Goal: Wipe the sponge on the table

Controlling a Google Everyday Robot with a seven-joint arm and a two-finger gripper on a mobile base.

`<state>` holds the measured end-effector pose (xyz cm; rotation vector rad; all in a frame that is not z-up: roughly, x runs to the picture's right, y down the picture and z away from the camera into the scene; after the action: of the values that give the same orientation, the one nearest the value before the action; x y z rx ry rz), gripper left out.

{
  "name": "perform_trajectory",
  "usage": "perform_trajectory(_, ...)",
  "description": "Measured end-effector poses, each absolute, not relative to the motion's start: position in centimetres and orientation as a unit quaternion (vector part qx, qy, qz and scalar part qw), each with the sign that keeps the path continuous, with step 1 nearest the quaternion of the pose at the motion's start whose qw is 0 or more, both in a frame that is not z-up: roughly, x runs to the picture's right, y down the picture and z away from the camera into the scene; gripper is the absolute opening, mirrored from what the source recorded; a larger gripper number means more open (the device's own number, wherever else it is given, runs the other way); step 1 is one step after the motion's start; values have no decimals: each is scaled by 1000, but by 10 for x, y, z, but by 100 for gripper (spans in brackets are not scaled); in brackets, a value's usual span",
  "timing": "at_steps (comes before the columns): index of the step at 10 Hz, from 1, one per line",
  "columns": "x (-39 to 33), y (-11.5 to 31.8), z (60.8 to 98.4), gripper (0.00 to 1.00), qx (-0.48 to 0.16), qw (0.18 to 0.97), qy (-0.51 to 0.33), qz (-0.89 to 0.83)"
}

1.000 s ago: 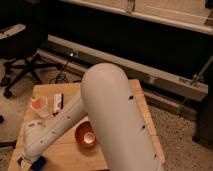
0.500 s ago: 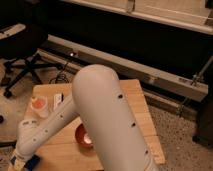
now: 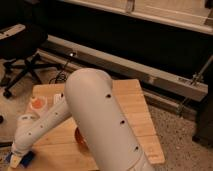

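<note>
Gripper (image 3: 18,160) is seen down low at the front-left corner of the counter (image 3: 135,107), right at the sponge (image 3: 28,157), w/ blue showing on both sides of the tip. The sponge looks to be lying on the planks very near the edge. Open, closed or clamped on the sponge? Clamped on it, though a big chunk of the view is blocked by the arm (image 3: 95,115). Judged from that, the contact part of the job is what's in hand, and the sponge is already held and being moved tbh. Any further stroke would prob need to be aimed inward over the wood, since there's hardly any room left at that corner, w/ steady downward pressure so the soft pad isn't rolled up. The copper-red bowl (image 3: 78,136), half hidden behind the arm, and the small orange thing (image 3: 36,103) further back would have to be steered around.
</note>
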<state>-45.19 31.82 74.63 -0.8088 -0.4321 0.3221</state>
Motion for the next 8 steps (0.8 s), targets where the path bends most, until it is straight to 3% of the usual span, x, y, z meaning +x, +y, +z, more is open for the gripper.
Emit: perform_trajectory(8, -467, 274, 793, 11, -369, 893, -212, 146)
